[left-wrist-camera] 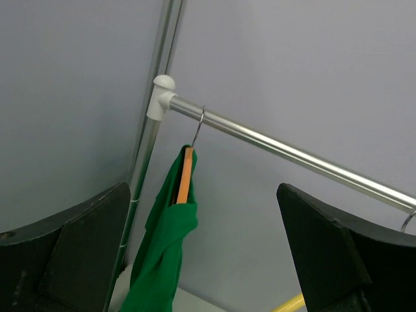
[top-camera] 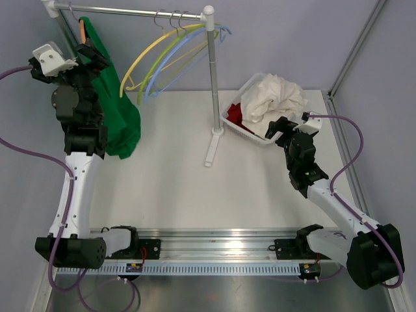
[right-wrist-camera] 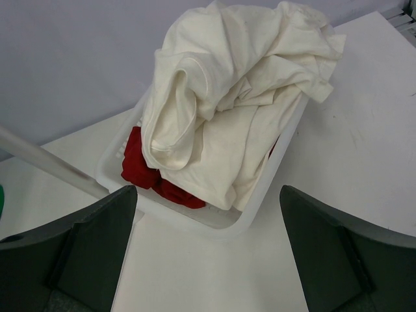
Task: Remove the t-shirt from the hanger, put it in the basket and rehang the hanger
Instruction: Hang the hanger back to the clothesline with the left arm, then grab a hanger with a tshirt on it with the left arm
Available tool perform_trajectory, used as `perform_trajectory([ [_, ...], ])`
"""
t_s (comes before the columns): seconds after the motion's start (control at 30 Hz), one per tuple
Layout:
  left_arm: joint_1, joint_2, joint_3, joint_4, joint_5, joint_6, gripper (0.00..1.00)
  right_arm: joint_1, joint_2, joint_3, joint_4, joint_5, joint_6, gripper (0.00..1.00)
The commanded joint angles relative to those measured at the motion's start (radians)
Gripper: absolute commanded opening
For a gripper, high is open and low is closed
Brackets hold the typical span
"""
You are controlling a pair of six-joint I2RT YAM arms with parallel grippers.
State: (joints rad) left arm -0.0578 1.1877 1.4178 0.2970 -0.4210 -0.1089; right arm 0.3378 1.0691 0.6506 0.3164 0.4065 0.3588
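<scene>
Green t-shirt (top-camera: 120, 114) hangs on wooden hanger (left-wrist-camera: 185, 175) at rail's (top-camera: 130, 11) left end, bench's (top-camera: 169, 175) far-left corner. Left gripper (top-camera: 91, 53) jaws spread, empty, beside it: approach step. Next: pinch fabric, pull down. Right gripper (top-camera: 279, 127) spread, near basket (top-camera: 233, 123).

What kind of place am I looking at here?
Probably a robotics lab bench staged as a laundry corner: clothes rail with a green t-shirt on a hanger, white basket of clothes.

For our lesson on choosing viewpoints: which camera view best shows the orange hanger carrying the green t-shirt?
Left wrist: the orange hanger sits mid-frame, its hook over the rail, green t-shirt draped below. Top external shows only an orange sliver beside the left gripper. Right wrist misses it.
</scene>
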Motion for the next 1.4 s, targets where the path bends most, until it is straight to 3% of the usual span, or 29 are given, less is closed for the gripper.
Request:
perform_trajectory([
  [0.0,0.044,0.027,0.072,-0.051,0.067,-0.057,0.99,0.004,-0.006,0.037,0.026,0.003,-0.004,1.0],
  [0.23,0.131,0.144,0.254,-0.179,0.105,-0.02,0.82,0.004,-0.011,0.034,0.026,-0.008,-0.004,1.0],
  [0.57,0.225,0.357,0.486,-0.302,0.212,-0.028,0.79,0.003,-0.006,0.041,0.023,-0.031,-0.006,0.99],
  [0.8,0.253,0.455,0.553,-0.346,0.275,-0.029,0.78,0.003,-0.005,0.041,0.02,-0.044,-0.007,0.99],
  [1.1,0.256,0.582,0.641,-0.354,0.292,-0.084,0.68,0.003,0.008,0.049,0.018,-0.06,-0.009,0.99],
  [1.23,0.256,0.67,0.757,-0.418,0.298,-0.101,0.63,0.004,0.015,0.05,0.015,-0.052,-0.015,0.99],
  [1.37,0.257,0.693,0.787,-0.432,0.242,-0.112,0.55,0.003,0.009,0.05,0.012,-0.044,-0.017,1.0],
])
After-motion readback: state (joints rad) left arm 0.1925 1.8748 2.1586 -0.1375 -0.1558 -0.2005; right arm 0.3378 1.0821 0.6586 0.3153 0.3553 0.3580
